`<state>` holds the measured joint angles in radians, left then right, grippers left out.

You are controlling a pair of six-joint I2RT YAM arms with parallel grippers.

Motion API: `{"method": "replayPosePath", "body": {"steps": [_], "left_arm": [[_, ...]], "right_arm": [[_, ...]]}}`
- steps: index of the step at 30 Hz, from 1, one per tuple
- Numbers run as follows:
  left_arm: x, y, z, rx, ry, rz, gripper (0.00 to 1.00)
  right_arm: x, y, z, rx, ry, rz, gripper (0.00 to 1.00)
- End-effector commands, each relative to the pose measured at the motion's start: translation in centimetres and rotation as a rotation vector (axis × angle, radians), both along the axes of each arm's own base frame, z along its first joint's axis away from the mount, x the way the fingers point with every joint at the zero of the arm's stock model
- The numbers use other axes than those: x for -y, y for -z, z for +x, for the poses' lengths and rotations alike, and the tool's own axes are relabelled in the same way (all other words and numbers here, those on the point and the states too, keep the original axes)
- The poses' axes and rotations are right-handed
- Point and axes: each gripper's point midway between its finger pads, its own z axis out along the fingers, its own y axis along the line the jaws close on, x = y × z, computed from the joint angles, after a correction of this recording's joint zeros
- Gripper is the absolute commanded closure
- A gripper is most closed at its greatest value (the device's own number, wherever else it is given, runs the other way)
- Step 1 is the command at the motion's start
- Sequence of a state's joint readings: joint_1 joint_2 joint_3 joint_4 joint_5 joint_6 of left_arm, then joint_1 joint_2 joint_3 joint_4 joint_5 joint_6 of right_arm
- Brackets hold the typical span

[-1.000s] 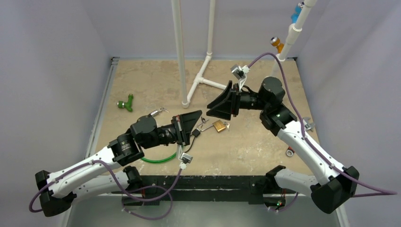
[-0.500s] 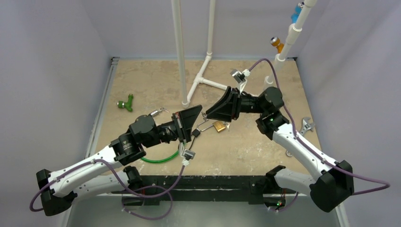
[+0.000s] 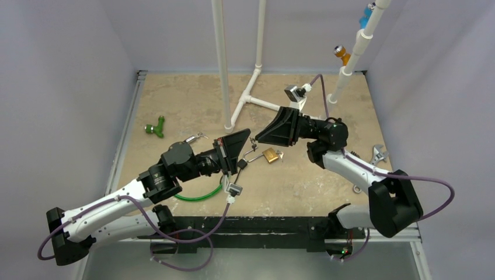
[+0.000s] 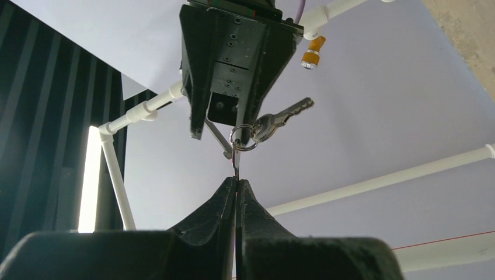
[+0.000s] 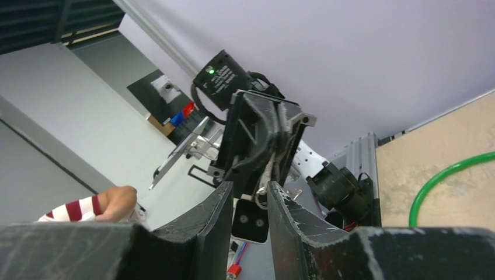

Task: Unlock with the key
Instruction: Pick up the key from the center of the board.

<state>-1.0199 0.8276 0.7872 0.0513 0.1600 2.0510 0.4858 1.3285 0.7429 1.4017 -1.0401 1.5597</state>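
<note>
1 key ring [image 4: 242, 139] sits pinched at the left gripper [image 4: 236, 185] tips

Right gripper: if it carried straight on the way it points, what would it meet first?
The key bunch pinched by the left gripper. Its ring seems to sit right at the tips of the right gripper, though depth is unclear. Behind that is the left gripper itself, nose to nose.

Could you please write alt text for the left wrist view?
The left hand, shut, pinches a thin metal piece joined to a key ring at the tip of the right hand above. A key sticks out from the ring; white pipes cross the pale background.
</note>
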Motion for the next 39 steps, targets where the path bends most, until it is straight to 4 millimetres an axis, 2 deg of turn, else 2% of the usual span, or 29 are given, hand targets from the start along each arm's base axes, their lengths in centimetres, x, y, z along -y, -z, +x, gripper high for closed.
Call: {"method": "replayPosePath", "body": {"steps": [1,6,16,22,27,30,34,39], "left_arm": [[-0.1,-1.7,0.0,0.175,-0.015,0.019,1.00],[0.1,-1.9,0.3,0.179,-0.021,0.015,1.00],[0.1,-2.3,0.2,0.192,-0.019,0.012,1.00],[-0.2,-2.1,0.2,0.185,-0.025,0.010,1.00],[-0.2,-2.2,0.2,0.182,-0.022,-0.001,1.00],[-0.1,-2.1,0.3,0.181,-0.027,0.002,1.00],[0.1,-2.2,0.5,0.183,-0.029,-0.001,1.00],[0.2,-2.5,0.7,0.189,-0.040,-0.008,1.00]], "right_arm": [[1.0,-2.3,-1.8,0.099,-0.024,0.064,0.73],[0.6,-1.8,-1.2,0.080,-0.006,0.022,0.73],[0.4,-2.1,0.1,0.088,0.033,0.001,0.70],[1.9,-2.8,2.7,0.120,0.164,-0.042,0.66],[1.7,-2.0,4.2,0.094,0.226,-0.104,0.62],[1.6,-2.1,3.8,0.087,0.203,-0.079,0.61],[0.5,-1.7,3.0,0.075,0.150,-0.083,0.61],[-0.2,-1.8,2.2,0.065,0.088,-0.063,0.67]]}}
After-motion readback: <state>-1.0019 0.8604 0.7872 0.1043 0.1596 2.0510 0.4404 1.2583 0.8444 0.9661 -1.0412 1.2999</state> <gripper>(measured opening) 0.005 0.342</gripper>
